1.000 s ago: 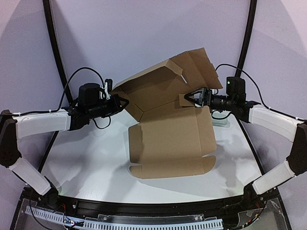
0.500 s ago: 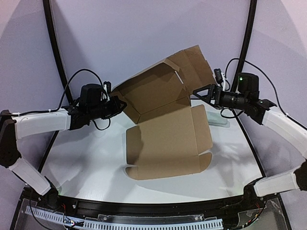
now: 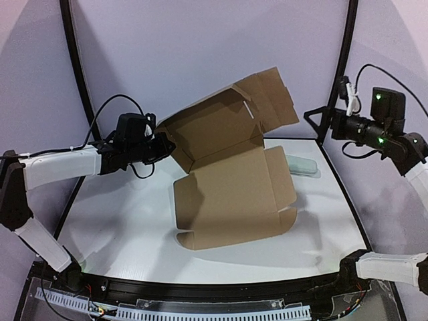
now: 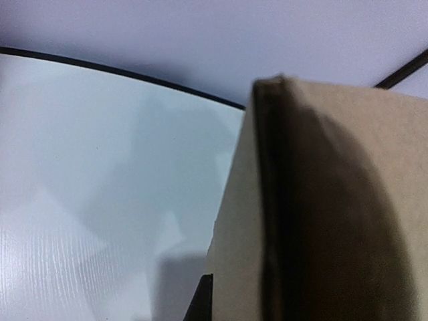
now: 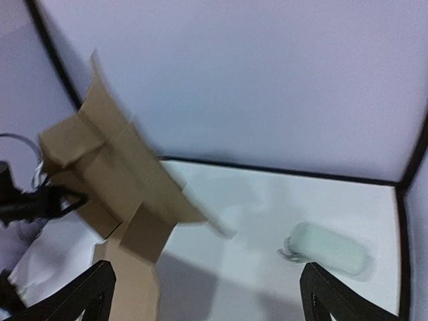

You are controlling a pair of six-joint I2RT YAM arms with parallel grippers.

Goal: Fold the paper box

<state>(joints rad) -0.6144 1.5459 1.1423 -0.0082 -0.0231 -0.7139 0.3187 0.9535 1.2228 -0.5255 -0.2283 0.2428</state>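
Top external: our right gripper (image 3: 313, 124) has let go and swung clear, jaws spread wide, so the left gripper (image 3: 167, 144) alone pinches the paper box (image 3: 231, 177), half-raised above the table (image 3: 120, 227). Left wrist: the paper box (image 4: 321, 200) fills the right of our frame (one fingertip showing). Right wrist: the paper box (image 5: 114, 180) sits well apart, so we judge the next fold needs a fresh approach.

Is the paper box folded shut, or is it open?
Open, only partly folded. The paper box lies with its near panel flat on the table; the left gripper holds its far half raised.

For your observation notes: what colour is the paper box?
The paper box is plain brown; top view.
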